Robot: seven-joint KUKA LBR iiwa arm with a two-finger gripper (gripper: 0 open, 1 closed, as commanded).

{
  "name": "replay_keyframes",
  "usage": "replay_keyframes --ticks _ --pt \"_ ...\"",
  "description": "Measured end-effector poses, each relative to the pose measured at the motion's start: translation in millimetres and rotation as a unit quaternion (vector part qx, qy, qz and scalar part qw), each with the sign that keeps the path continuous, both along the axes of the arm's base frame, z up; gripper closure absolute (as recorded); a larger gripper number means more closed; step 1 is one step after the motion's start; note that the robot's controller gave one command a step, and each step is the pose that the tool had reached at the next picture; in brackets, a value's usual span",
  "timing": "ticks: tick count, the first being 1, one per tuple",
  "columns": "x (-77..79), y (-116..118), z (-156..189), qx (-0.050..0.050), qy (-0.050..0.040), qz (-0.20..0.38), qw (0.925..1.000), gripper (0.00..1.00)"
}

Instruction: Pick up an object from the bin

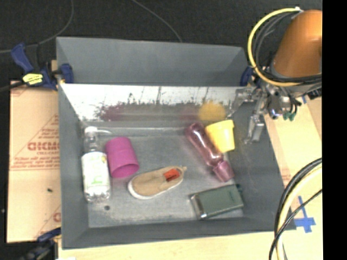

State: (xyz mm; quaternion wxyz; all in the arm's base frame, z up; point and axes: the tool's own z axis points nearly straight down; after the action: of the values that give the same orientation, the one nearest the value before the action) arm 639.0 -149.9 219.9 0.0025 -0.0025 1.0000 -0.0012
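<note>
The clear bottle with a white label [95, 169] is the leftmost thing in the bin [157, 61]. It lies along the left wall with its cap toward the far side. Just right of it, a magenta cup [121, 157] lies on its side, close against the bottle.

Near the middle, a small tan shoe with an orange-red patch [156, 182] sits just on the near side of that cup. There is bare floor between the shoe and the far wall.

Right of centre, a pink see-through bottle [206, 148] lies slantwise, running from far-left to near-right. A dark green flat case [218, 202] lies close to the near wall, just beyond the bottle's near end.

The yellow cup [221, 135] rests on its side against the pink bottle's far end and touches it. It is the thing nearest my tool [254, 126].

The tool hangs just right of the cup, over the bin's sloping right wall, with a narrow gap between the two. I cannot tell whether the tool is open or closed.

The cup is hemmed in by the pink bottle on its left. Its far side and right side face open floor and the wall.
</note>
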Motion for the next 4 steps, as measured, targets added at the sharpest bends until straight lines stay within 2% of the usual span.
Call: replay_keyframes --ticks 1,2,3,4 --pt "0.0 0.0 0.0 0.0 0.0 0.0 1.0 0.0" --pt "1.6 -2.9 -16.7 -0.001 -0.0017 0.009 1.0 0.0" --pt "9.8 -3.4 -49.6 -0.001 -0.0001 0.023 0.9997 0.0" --pt "8.3 12.7 -120.7 0.0 -0.002 0.018 0.9998 0.0"
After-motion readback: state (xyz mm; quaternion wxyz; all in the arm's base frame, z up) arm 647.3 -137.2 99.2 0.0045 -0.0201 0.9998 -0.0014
